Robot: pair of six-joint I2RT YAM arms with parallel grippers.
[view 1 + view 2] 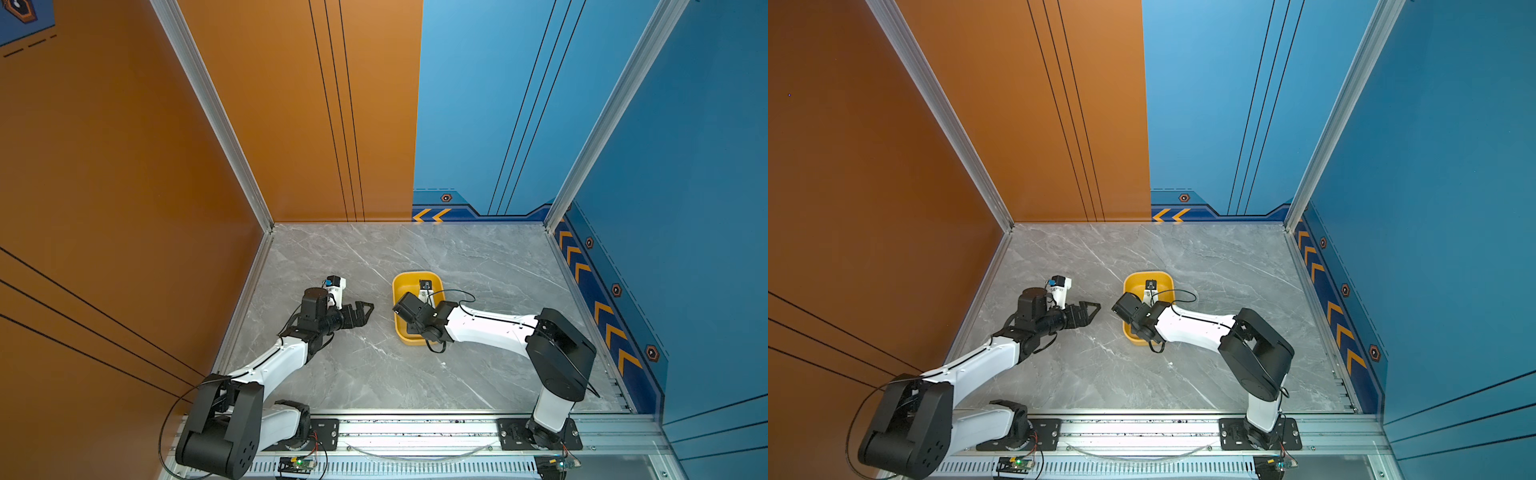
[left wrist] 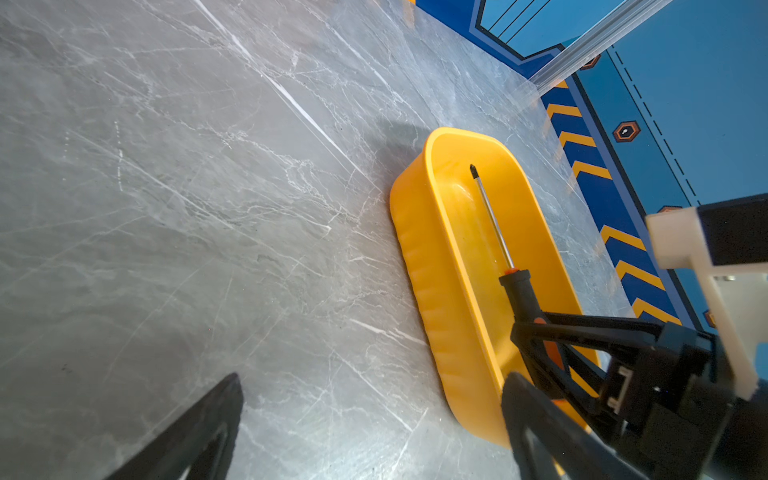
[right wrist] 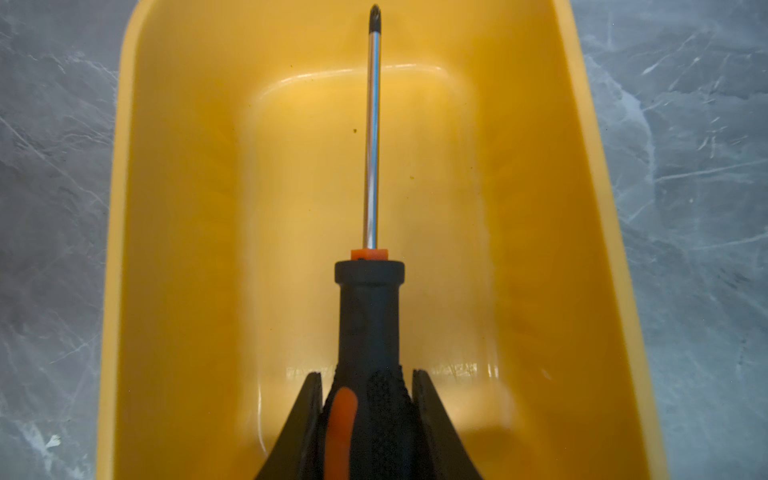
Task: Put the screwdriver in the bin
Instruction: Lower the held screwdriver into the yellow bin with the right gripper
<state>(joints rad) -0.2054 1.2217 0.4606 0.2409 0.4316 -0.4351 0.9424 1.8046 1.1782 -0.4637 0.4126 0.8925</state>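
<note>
Okay, my right tool point(image 3: 368, 376) is clamped on the screwdriver point(image 3: 370, 299) by its black handle, over the inside of the yellow bin point(image 3: 166, 208) at mid-frame in both top views. That arm point(image 1: 490, 326) reaches in from lower right, wrist over the bin's near end. The shaft runs along the bin's length, tip toward its far wall. I see my left tool point(image 1: 362, 311) gaping open left of the bin, clear of it.

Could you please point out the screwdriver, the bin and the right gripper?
screwdriver point(image 3: 370, 307): right wrist view, on its black handle.
bin point(image 3: 174, 249): right wrist view, on its bare inner wall.
right gripper point(image 3: 366, 374): right wrist view, midway between its fingertips.
</note>
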